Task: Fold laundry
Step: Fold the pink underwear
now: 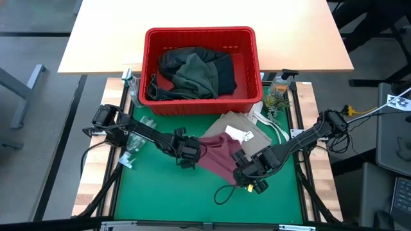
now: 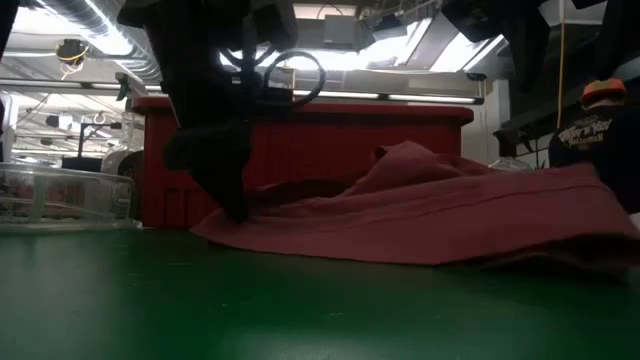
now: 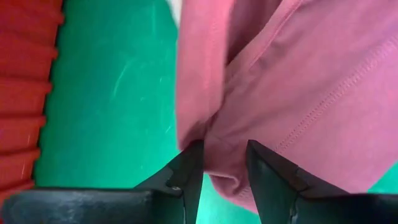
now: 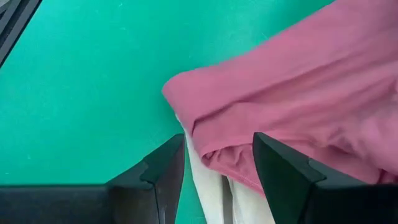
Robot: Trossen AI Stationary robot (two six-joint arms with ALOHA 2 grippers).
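Nearest to me, on the green mat [image 1: 160, 192], lies the maroon piece [image 1: 218, 156], spread low and wrinkled, w/ both grippers at its edges.

The right gripper [image 1: 252, 174] is at the near right corner of the cloth. Its fingers [image 4: 165, 165] stand wide apart, w/ a fold of the maroon fabric and a white strip [image 4: 208, 186] lying between them. I judge it is not pinching yet, only placed around the hem.

The left gripper [image 1: 188, 153] is at the left edge of the same piece. Its fingers [image 3: 189, 165] are about half open w/ a bunch of maroon fabric between them; whether they really clamp it or only touch, I cannot tell.

Just behind the maroon piece is the tan top [image 1: 247, 128], partly under it. Farther back, the red basket [image 1: 199, 102] holds the other clothes, an olive-green shirt [image 1: 196, 77] and black garments [image 1: 221, 67]. A clear bottle [image 1: 279, 90] stands beside the basket at the right.

The step in hand seems to be taking two edges of the maroon piece, to lift and spread it flat before folding. Next move needs both grippers to close firmly on one layer only, approx. together, then pull apart w/o dragging the tan top.
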